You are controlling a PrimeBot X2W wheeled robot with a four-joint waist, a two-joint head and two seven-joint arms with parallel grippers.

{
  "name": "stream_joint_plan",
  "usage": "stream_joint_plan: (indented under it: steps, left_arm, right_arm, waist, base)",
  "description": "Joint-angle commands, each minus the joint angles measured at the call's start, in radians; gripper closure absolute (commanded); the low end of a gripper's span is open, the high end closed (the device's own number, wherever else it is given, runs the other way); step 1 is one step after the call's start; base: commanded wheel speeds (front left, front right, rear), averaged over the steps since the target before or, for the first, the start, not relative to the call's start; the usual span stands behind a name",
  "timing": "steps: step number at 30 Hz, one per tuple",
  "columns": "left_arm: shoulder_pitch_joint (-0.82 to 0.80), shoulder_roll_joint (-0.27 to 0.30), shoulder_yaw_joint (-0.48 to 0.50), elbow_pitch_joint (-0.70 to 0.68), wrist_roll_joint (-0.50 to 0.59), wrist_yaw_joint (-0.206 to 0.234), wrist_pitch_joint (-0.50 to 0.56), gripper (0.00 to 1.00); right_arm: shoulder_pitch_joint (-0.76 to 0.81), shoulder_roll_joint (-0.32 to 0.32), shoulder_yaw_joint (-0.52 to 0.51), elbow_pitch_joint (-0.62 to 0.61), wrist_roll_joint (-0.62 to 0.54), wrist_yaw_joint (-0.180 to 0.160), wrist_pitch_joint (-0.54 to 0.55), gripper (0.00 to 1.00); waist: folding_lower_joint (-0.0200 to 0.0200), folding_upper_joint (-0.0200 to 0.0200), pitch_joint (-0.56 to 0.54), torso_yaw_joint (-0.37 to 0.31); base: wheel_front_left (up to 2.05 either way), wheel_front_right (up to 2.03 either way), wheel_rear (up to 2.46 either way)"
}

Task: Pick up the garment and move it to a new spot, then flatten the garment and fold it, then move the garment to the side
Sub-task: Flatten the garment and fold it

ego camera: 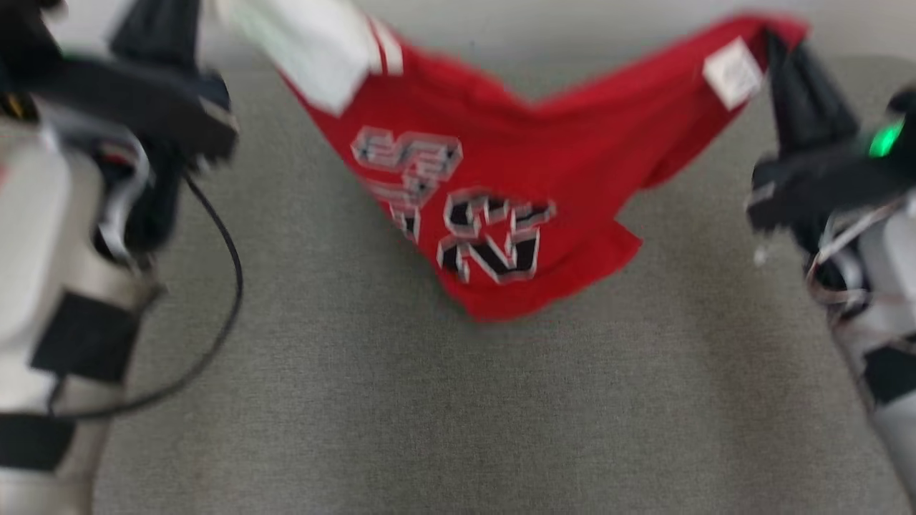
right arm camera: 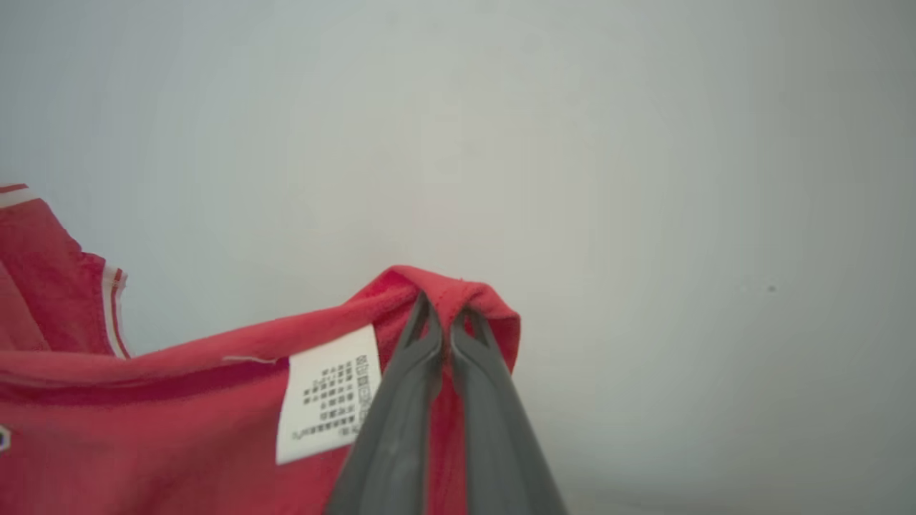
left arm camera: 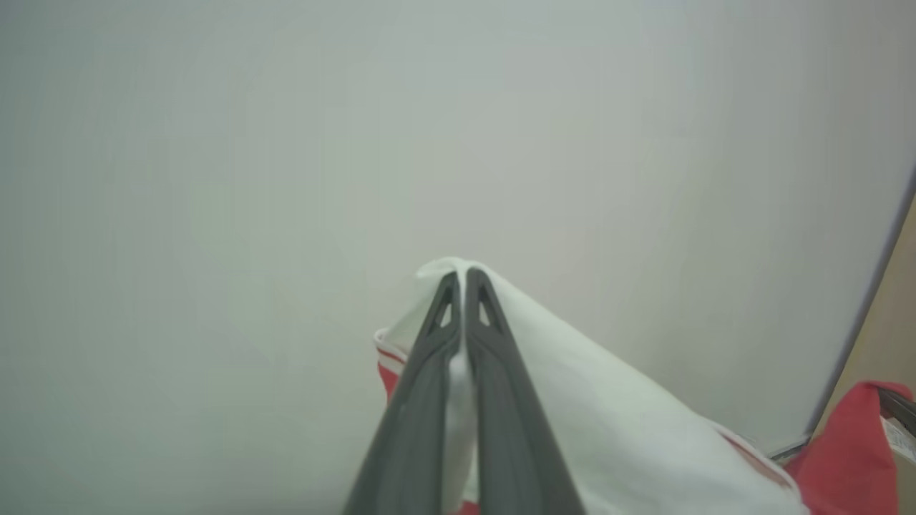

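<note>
The garment is a red jersey with white sleeves and black-and-white numbers. It hangs stretched between my two arms above the grey surface, sagging to a point in the middle. My left gripper is shut on a white sleeve. My right gripper is shut on a red corner of the garment, right beside a white care label. In the head view the right gripper pinches the garment's far right corner by the care label; the left arm's dark wrist sits at the upper left.
A grey fabric-covered surface spreads under the hanging garment. A pale wall stands behind it. A black cable loops off the left forearm. A green light glows on the right wrist.
</note>
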Motion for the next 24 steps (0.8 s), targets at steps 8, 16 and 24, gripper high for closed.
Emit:
stream_joint_plan:
  steps: [8,16,24]
  left_arm:
    - [-0.509,0.035,0.010,0.222,0.017,0.002,0.062,1.00]
    - [-0.899,0.016,0.020,0.438,0.052,0.020,0.048,1.00]
    - [-1.126,0.004,-0.031,0.574,0.097,0.009,0.038,1.00]
  right_arm:
    - [-0.517,0.006,0.033,0.126,0.048,-0.003,0.105,1.00]
    - [-0.922,0.019,0.043,0.336,0.059,-0.003,0.139,1.00]
    - [-1.145,0.029,0.095,0.488,0.029,-0.003,0.117,1.00]
  waist:
    - [-0.0002,-0.0002,0.307,-0.077]
    - [-0.0002,-0.0002,0.399,-0.080]
    - [-0.0002,-0.0002,0.439,-0.086]
  base:
    - [0.00,0.00,0.00]
    - [0.00,0.00,0.00]
    - [0.00,0.00,0.00]
